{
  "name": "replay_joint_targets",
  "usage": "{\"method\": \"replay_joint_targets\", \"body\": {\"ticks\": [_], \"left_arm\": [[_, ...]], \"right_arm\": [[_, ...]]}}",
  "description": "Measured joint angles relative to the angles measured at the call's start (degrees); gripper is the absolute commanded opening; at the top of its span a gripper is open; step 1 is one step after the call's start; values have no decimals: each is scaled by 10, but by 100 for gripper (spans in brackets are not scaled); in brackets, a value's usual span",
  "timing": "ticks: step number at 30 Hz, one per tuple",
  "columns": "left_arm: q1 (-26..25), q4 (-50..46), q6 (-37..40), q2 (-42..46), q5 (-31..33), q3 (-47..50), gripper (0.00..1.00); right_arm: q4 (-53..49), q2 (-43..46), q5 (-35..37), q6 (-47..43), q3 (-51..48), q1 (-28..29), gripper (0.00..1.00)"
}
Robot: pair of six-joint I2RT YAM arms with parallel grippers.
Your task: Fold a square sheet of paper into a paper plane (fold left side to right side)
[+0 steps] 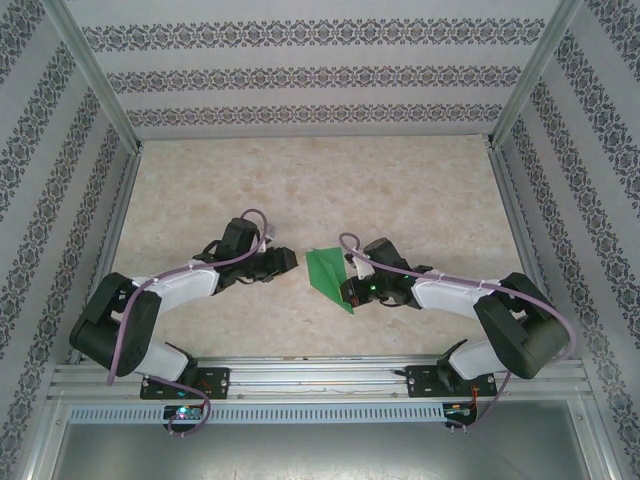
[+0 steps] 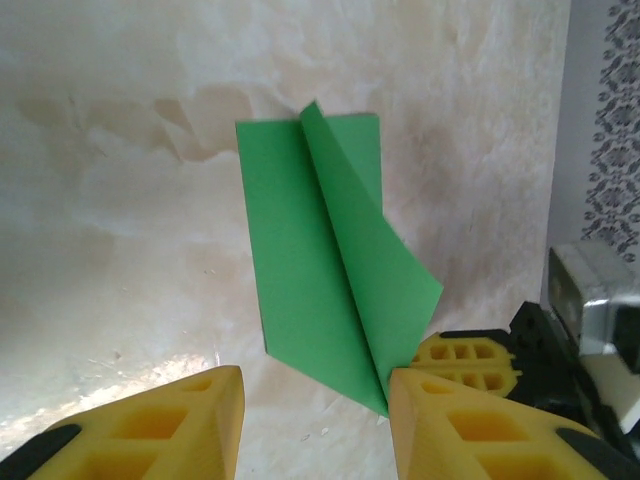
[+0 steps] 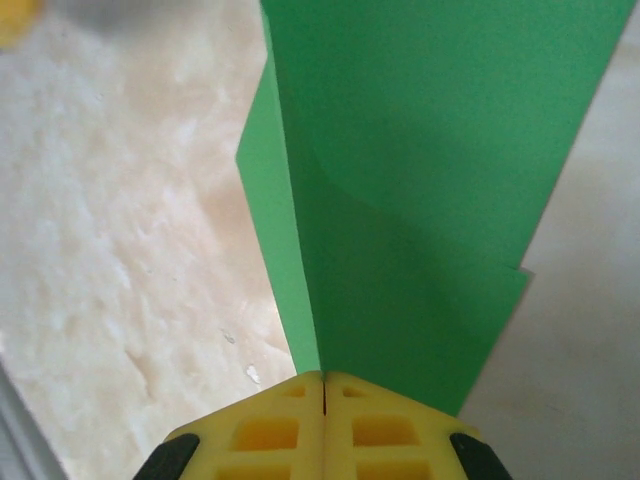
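Note:
The green sheet of paper lies folded on the table's middle, narrowing to a point at its near end. One flap stands up along a centre crease. My right gripper is shut on the paper at that narrow end, and its yellow fingers show beside the point. My left gripper hangs open just left of the sheet, whose point reaches beside its right finger. In the top view the left gripper and right gripper face each other across the paper.
The marbled beige table top stretches behind the arms. Patterned walls with metal frame posts close in the left, right and back. A metal rail runs along the near edge.

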State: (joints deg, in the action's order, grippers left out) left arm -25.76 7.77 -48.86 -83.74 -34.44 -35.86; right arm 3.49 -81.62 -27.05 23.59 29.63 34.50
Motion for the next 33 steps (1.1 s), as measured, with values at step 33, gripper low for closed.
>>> {"method": "replay_joint_targets", "body": {"ticks": [33], "left_arm": [[-87, 51, -44, -199, 41, -133, 45]], "right_arm": [[127, -51, -151, 53, -36, -74, 0]]}}
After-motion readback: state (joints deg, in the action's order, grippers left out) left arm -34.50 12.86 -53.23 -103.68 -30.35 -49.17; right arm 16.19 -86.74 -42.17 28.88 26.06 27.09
